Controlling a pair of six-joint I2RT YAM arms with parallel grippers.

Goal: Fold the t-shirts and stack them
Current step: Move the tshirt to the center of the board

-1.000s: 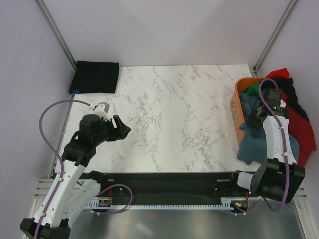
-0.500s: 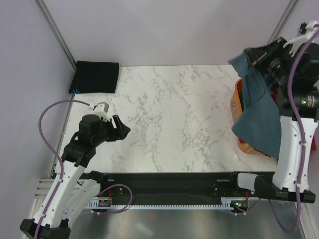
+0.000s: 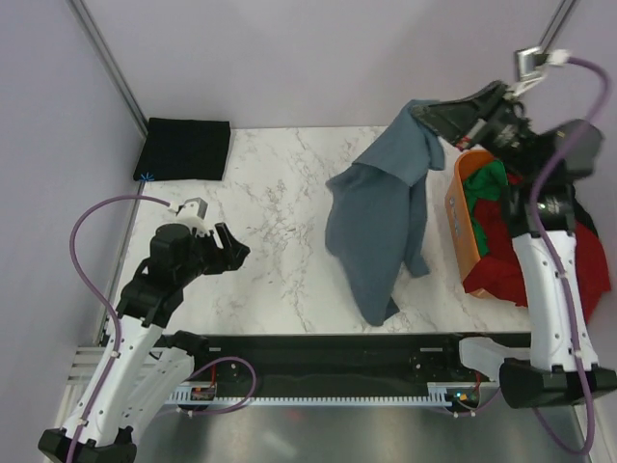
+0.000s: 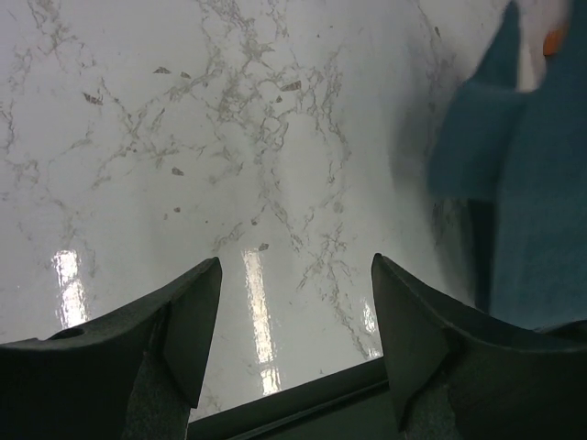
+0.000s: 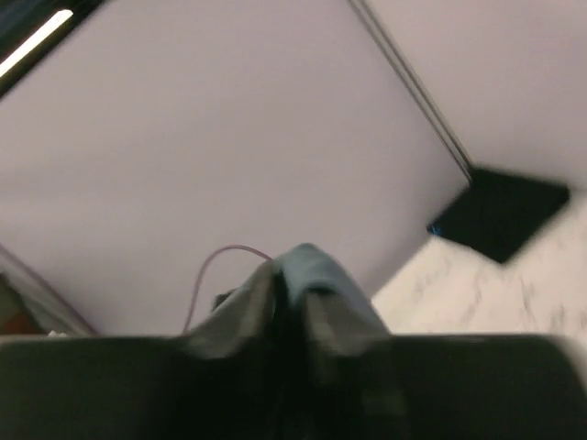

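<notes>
Top view, item 1: right pincer (image 3: 422, 109), raised high over the far-right part of the worktop (image 3: 289, 193), clamped on one edge of the blue t-shirt (image 3: 378, 217). Shirt hangs from it in a loose drape, lower end down by the worktop right of centre, just left of the orange basket (image 3: 453, 207). Item 2: basket sits at the worktop's right edge w/ a green garment (image 3: 490, 179) inside and a red garment (image 3: 501, 256) spilling over its right side. Item 3: black folded cloth (image 3: 185, 148), flat in the far-left corner. Item 4: left pincer (image 3: 231, 249), low over the near-left area, well apart from the shirt, jaws spread, nothing in them; purple cable (image 3: 92, 227) loops off that arm. Left wrist view: both dark fingers (image 4: 179, 316) stand apart w/ bare marble between; the blue shirt fills the right side, blurred, not touching the fingers. Right wrist view: blurred; I make out a bunch of blue fabric pinched between the fingers, plain wall behind, the black cloth and a strip of marble at lower right.
</notes>
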